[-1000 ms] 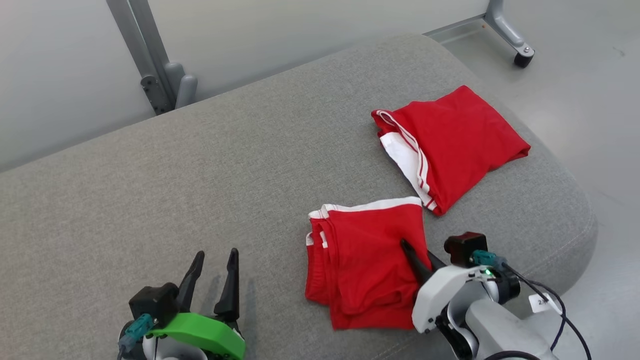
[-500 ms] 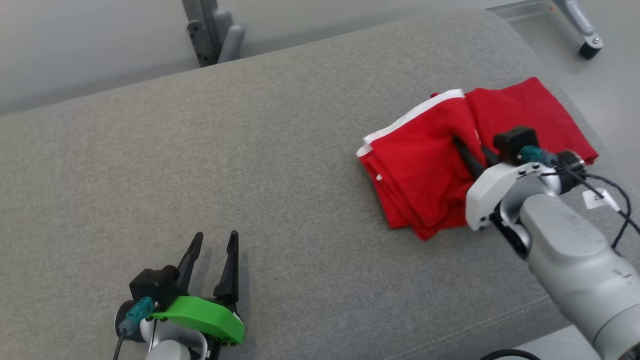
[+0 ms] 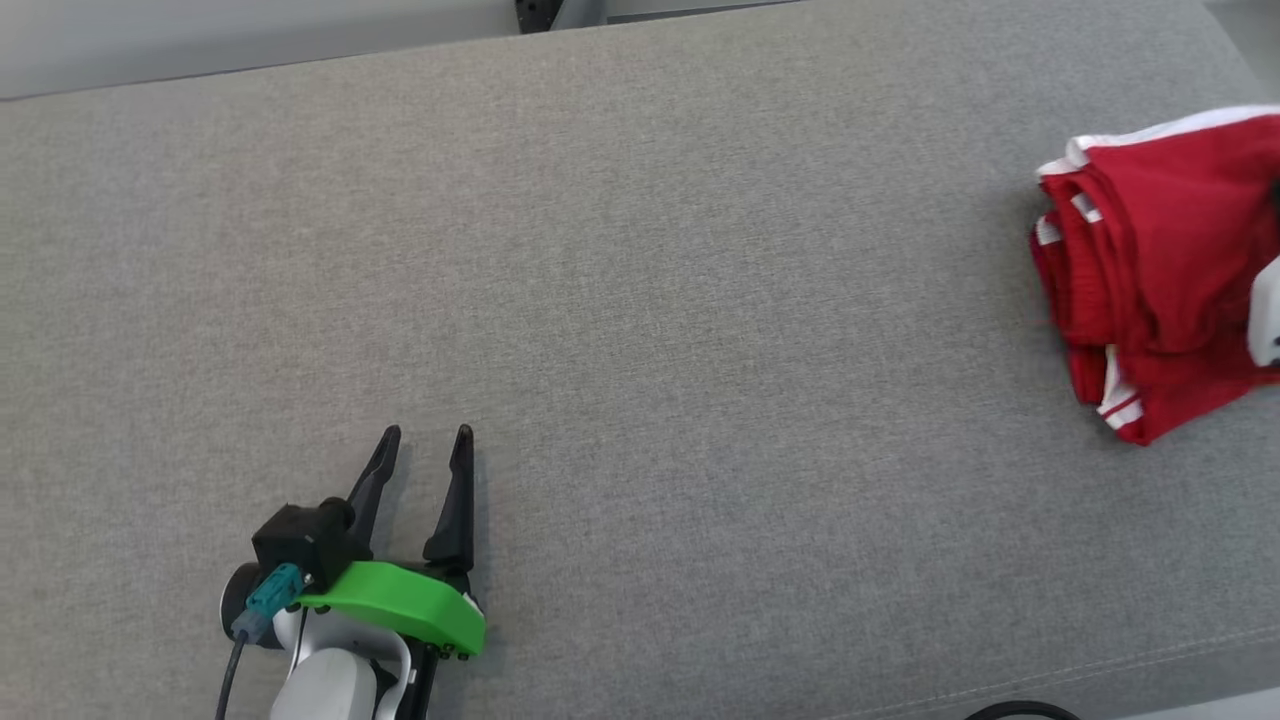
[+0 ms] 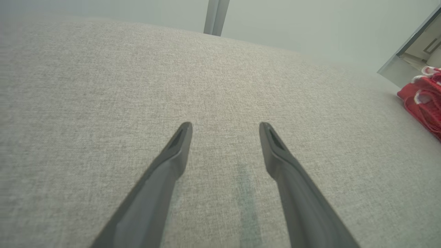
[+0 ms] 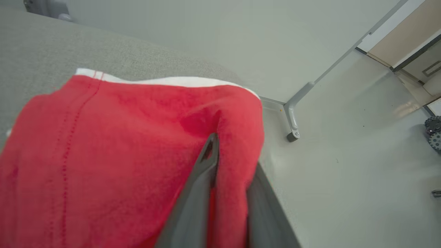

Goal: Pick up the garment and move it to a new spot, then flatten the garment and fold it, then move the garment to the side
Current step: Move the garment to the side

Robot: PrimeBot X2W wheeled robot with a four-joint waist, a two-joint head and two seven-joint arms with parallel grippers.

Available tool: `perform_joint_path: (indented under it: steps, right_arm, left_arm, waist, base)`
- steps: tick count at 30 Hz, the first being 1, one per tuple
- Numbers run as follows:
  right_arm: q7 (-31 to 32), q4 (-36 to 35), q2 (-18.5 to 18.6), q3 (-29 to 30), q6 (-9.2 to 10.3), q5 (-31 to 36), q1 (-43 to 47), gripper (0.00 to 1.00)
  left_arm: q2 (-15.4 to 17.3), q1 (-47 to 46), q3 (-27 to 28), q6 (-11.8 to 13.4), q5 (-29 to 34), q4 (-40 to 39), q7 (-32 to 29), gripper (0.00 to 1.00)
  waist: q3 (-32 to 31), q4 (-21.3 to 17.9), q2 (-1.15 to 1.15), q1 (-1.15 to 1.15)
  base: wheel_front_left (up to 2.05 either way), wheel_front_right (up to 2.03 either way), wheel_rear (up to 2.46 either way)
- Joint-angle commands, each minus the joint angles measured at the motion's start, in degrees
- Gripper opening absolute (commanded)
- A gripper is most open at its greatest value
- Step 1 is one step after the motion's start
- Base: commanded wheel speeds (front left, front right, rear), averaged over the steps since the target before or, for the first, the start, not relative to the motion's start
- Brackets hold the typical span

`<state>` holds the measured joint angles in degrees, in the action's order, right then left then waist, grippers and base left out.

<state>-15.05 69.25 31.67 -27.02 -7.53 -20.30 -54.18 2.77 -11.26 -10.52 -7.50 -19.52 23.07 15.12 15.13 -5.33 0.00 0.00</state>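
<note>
Garment (image 3: pixel 1150 270): red, white-trimmed, folded in layers, at far right end of grey surface (image 3: pixel 640 300). Right gripper (image 5: pixel 232 155): fingers pinching a fold of it. Left gripper (image 3: pixel 427 432): fingers spread, empty, well apart. Folding judged done; sideways move nearly complete; release outstanding.

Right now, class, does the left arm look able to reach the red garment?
Probably not without stretching: nothing blocks the left gripper, but the red garment lies far across the grey cushion.

left gripper (image 3: pixel 427 432) | dark tapered fingers (image 3: pixel 455 500); green bracket (image 3: pixel 400 615); teal connector (image 3: pixel 268 592); black cable (image 3: pixel 228 680); white wrist (image 3: pixel 330 690)
</note>
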Motion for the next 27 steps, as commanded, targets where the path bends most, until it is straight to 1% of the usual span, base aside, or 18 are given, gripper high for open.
perform_joint_path:
  steps: [1,2,3,6,9,10,14,17,19,23,27]
  right_arm:
    - [-0.12,-0.42,1.17,0.89,0.10,0.80,-1.07,1.00]
    - [-0.12,-0.85,1.93,2.76,0.10,2.00,-1.09,1.00]
    - [-0.12,-0.84,1.82,4.99,0.10,3.09,-0.55,1.00]
    - [-0.12,-0.16,1.43,11.28,0.10,6.92,0.63,1.00]
    - [-0.12,-1.68,0.24,17.69,0.10,10.60,2.56,1.00]
    - [-0.12,-3.23,-0.86,19.44,0.10,12.07,3.61,1.00]
    - [-0.12,-12.36,-7.51,26.69,0.09,14.86,9.26,1.00]
    - [-0.12,-19.48,-12.72,29.18,0.10,15.74,14.58,1.00]
    - [-0.12,-23.49,-16.02,29.21,0.09,15.80,18.03,1.00]
    - [-0.12,-29.70,-20.53,29.27,0.09,14.36,24.38,1.00]
    - [-0.12,-33.51,-24.42,28.83,0.09,12.98,29.90,1.00]
  left_arm:
    - [0.27,-0.75,0.20,0.03,0.53,-0.12,-0.04,1.00]
    - [0.26,-0.87,0.25,0.04,0.67,-0.11,-0.04,1.00]
    - [0.26,-0.90,0.40,0.04,0.68,-0.03,-0.04,1.00]
    - [0.27,-0.70,0.68,0.04,0.93,0.18,-0.04,1.00]
    - [0.26,-0.12,1.10,0.04,0.88,0.35,-0.04,1.00]
    - [0.25,0.04,1.26,0.04,0.81,0.35,-0.04,1.00]
    - [0.28,0.92,2.17,0.04,0.35,0.34,-0.04,1.00]
    - [0.26,1.50,2.87,0.04,-0.03,0.34,-0.04,1.00]
    - [0.27,2.13,3.70,0.04,-0.11,0.37,-0.04,1.00]
    - [0.26,3.58,5.00,0.04,0.26,0.50,-0.04,1.00]
    - [0.27,5.09,6.72,0.04,1.02,0.20,-0.04,1.00]
  waist:
    - [1.21,1.23,0.00,0.00]
    - [1.48,1.42,0.00,0.00]
    - [1.55,1.49,0.00,0.00]
    - [1.44,1.64,0.00,0.00]
    - [0.70,1.67,0.00,0.00]
    - [0.36,1.69,0.00,0.00]
    - [-1.42,1.61,0.00,0.00]
    - [-3.05,1.68,0.00,0.00]
    - [-4.17,1.63,0.00,0.00]
    - [-6.51,1.70,0.00,0.00]
    - [-8.65,1.80,0.00,0.00]
  base:
    - [0.00,0.00,0.00]
    - [0.00,0.00,0.00]
    - [0.00,0.00,0.00]
    - [0.00,0.00,0.00]
    - [0.00,0.00,0.00]
    - [0.00,0.00,0.00]
    - [0.00,0.00,0.00]
    - [0.00,0.00,0.00]
    - [0.00,0.00,0.00]
    - [0.00,0.00,0.00]
    - [0.00,0.00,0.00]
